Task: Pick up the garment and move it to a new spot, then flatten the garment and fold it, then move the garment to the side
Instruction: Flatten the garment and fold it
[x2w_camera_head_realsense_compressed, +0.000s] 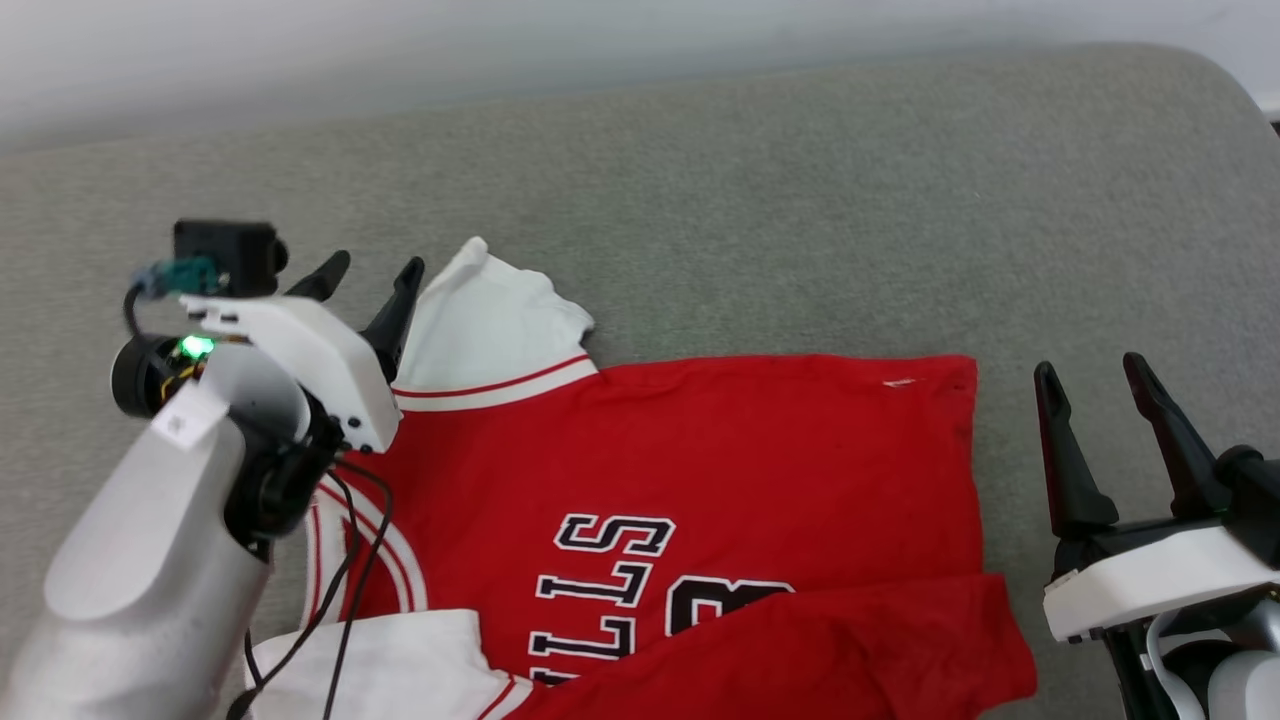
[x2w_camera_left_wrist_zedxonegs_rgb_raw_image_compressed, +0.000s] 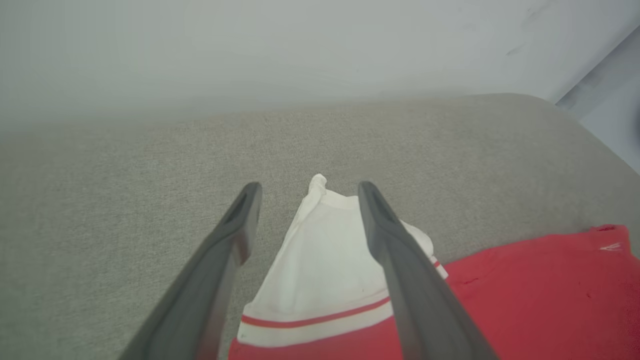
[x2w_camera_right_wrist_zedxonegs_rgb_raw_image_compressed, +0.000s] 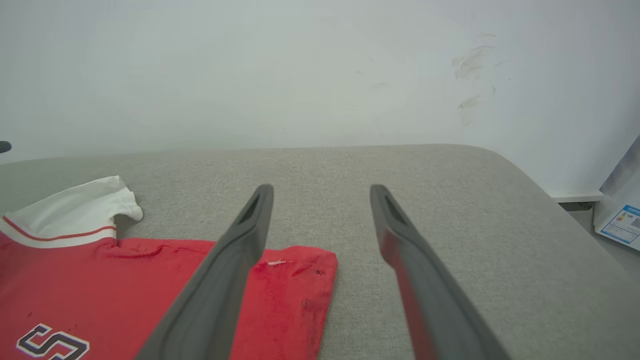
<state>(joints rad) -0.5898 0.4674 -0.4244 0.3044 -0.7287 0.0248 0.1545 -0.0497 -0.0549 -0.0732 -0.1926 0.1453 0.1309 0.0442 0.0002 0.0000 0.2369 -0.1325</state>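
Observation:
The garment (x2w_camera_head_realsense_compressed: 700, 470), a red jersey T-shirt with black white-outlined letters, lies spread on the grey cushion, its near edge folded over at the lower right. One white sleeve (x2w_camera_head_realsense_compressed: 490, 330) with a red stripe points toward the far left; in the left wrist view that sleeve (x2w_camera_left_wrist_zedxonegs_rgb_raw_image_compressed: 325, 260) lies between and below my fingers. My left gripper (x2w_camera_head_realsense_compressed: 372, 268) hovers open over the sleeve's left edge, holding nothing. My right gripper (x2w_camera_head_realsense_compressed: 1095, 372) stands open just right of the shirt's hem (x2w_camera_right_wrist_zedxonegs_rgb_raw_image_compressed: 300, 280), above bare cushion, also with nothing in it.
The grey cushion (x2w_camera_head_realsense_compressed: 800, 200) stretches wide behind and to the right of the shirt, ending at a rounded far-right corner (x2w_camera_right_wrist_zedxonegs_rgb_raw_image_compressed: 510, 165). A white wall (x2w_camera_right_wrist_zedxonegs_rgb_raw_image_compressed: 300, 75) rises behind it. A box with a blue-and-white label (x2w_camera_right_wrist_zedxonegs_rgb_raw_image_compressed: 620, 220) stands on the floor beyond that corner.

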